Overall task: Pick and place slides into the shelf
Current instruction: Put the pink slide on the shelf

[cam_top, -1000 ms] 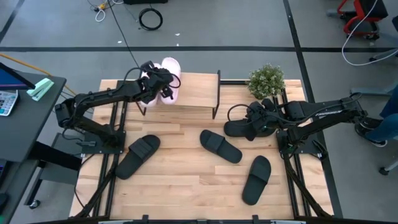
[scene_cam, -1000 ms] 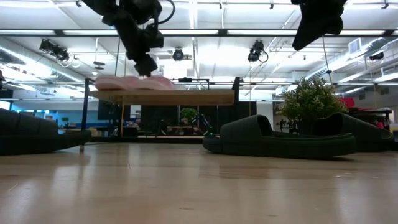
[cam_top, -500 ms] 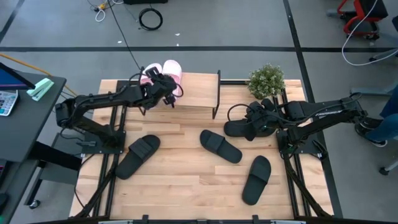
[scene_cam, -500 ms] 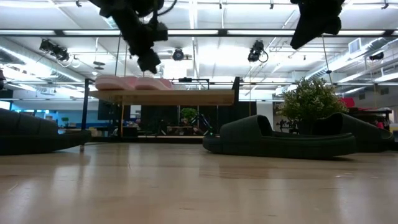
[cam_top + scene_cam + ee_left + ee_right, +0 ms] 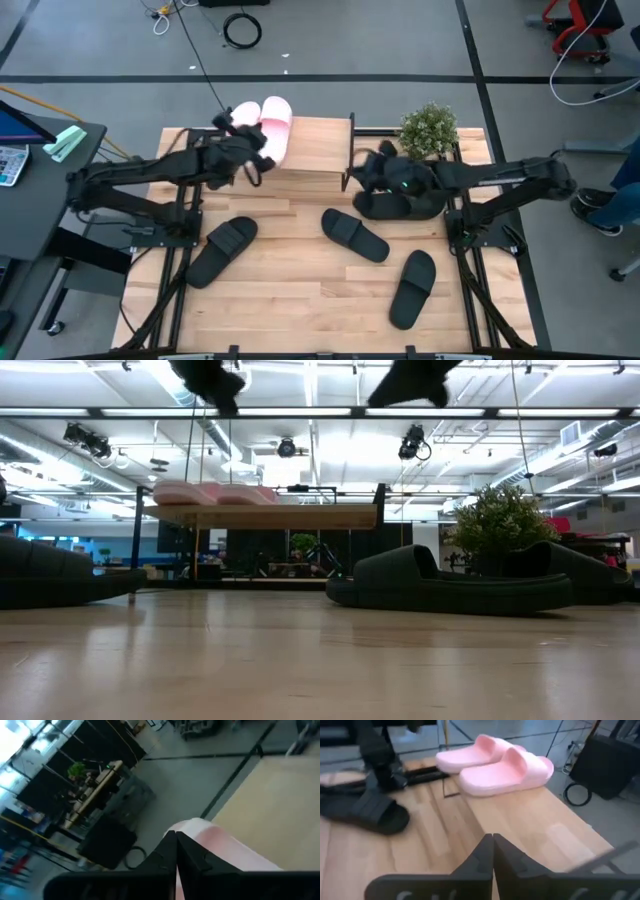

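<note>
Slides: two pink (image 5: 262, 125) placed side by side on shelf (image 5: 315, 150); four black off it.
Right gripper (image 5: 362, 170) near shelf's end, closed, empty; left gripper (image 5: 257, 163) closed beside pink pair. Advise opening wide, descending squarely over nearest black slide (image 5: 395, 205).

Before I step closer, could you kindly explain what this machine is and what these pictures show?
It is a robot with two dark arms, each ending in a two-finger pincer. One camera looks straight down, one looks level across the table, and one sits on each wrist. Two pink slides rest side by side on the shelf, a small rack with a wooden top. Black slides lie on the table, and a small plant stands at the back. The left pincer is near the pink pair, the right pincer by the shelf's other end. Both are shut and hold nothing.
</note>
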